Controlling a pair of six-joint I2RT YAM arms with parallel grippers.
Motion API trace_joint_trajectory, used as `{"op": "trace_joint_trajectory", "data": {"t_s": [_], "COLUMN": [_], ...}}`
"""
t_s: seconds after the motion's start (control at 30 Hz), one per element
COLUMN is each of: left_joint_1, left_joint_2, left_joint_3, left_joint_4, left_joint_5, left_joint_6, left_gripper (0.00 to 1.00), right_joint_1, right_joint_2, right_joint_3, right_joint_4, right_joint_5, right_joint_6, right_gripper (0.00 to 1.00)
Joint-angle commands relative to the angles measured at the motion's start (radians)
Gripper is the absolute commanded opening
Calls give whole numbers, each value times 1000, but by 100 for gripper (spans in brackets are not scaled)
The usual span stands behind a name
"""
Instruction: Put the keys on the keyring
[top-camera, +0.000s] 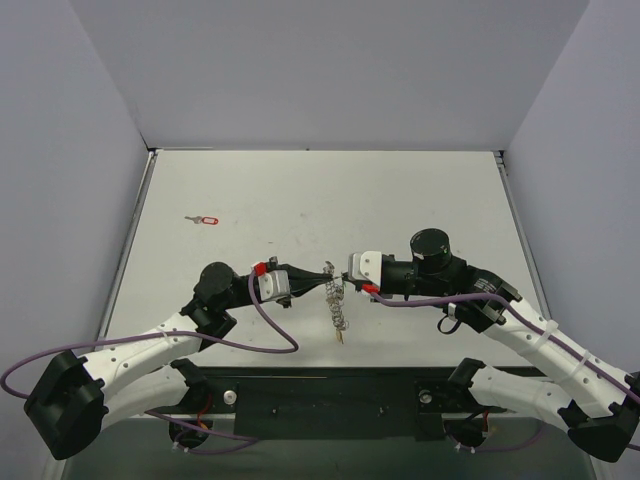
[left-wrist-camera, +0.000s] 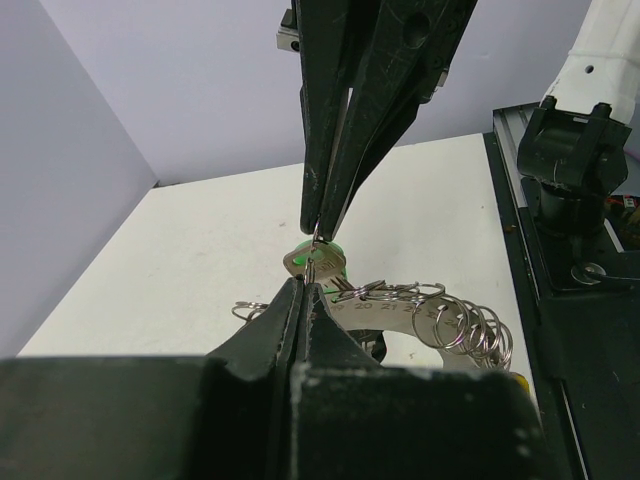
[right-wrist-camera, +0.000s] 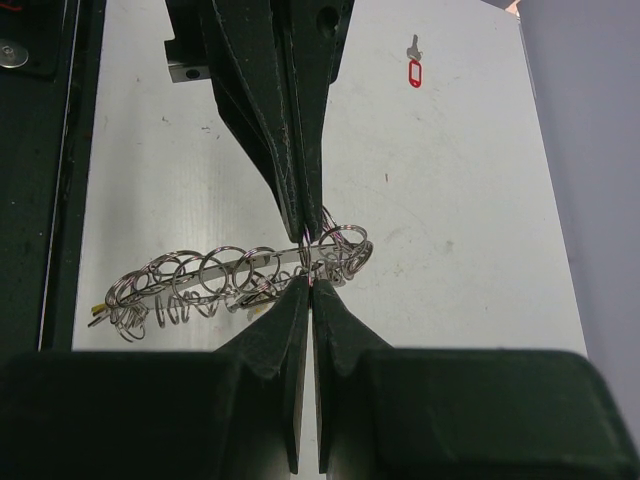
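The keyring (top-camera: 338, 308), a flat silvery plate strung with several small wire rings, hangs between the two gripper tips, its yellow piece (top-camera: 341, 338) at the low end. My left gripper (top-camera: 328, 272) is shut on one small ring at its top. My right gripper (top-camera: 346, 276) faces it tip to tip, shut on the same spot. In the left wrist view the green key (left-wrist-camera: 325, 262) sits right between my left gripper (left-wrist-camera: 303, 284) and the right one above it, beside the keyring (left-wrist-camera: 430, 325). I cannot tell whether it is threaded. The red key (top-camera: 207, 220) lies alone at the far left.
The red key (right-wrist-camera: 414, 73) also shows far beyond the keyring (right-wrist-camera: 230, 272) in the right wrist view. A black rail (top-camera: 330, 392) runs along the table's near edge between the arm bases. Grey walls close the table on three sides.
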Motion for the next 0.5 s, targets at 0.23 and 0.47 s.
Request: {"op": "trace_joint_trajectory", "data": {"t_s": [0.23,0.47], "left_joint_1": [-5,-5], "left_joint_2": [-25,-28], "left_joint_3": [5,4], "left_joint_4": [90,94], "left_joint_5": [4,7], "left_joint_6": [9,6], "left_gripper": [0,0], "right_joint_1": [8,7], "right_joint_2": [8,11], "right_joint_3": [5,4], "right_joint_4": [38,46], "right_joint_5": [-27,-24], "right_joint_6": [12,9], "right_gripper": [0,0]}}
